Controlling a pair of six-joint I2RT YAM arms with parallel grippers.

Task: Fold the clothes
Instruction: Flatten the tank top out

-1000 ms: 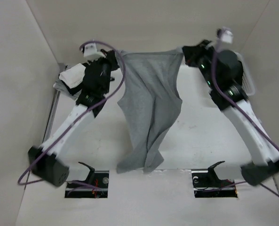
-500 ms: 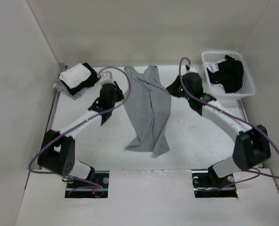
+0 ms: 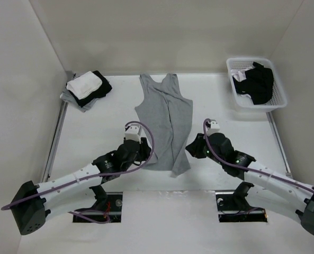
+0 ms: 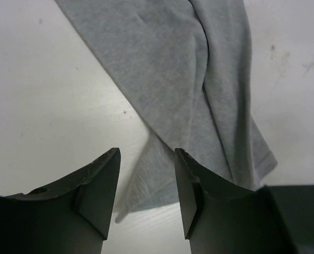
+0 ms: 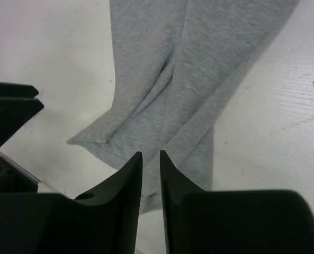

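A: Where is the grey tank top [image 3: 164,119]?

B: It lies on the table [image 3: 93,137], in the middle, neck and straps toward the far wall, hem toward the arms. It is not flat: a long ridge runs down its length, and the near right corner of the hem is bunched over itself.

A: And the grippers?

B: Both sit low at the hem end. The left gripper [image 4: 146,157] is at the hem's left corner with its jaws partly open and nothing between them; the cloth lies beneath. The right gripper [image 5: 150,159] hangs over the hem's right side, its jaws parted by only a narrow slit and pinching nothing.

A: What holds anything else?

B: A white slotted basket [image 3: 250,105] stands at the far right corner, well apart from the tank top. Black garments [image 3: 260,84] fill most of it, lying below the rim, with a bit of white cloth [image 3: 240,76] showing at its left side.

A: Anything on the left?

B: A folded stack [image 3: 85,89] at the far left corner: a white garment [image 3: 82,84] on top, black under it, and a grey edge at the bottom.
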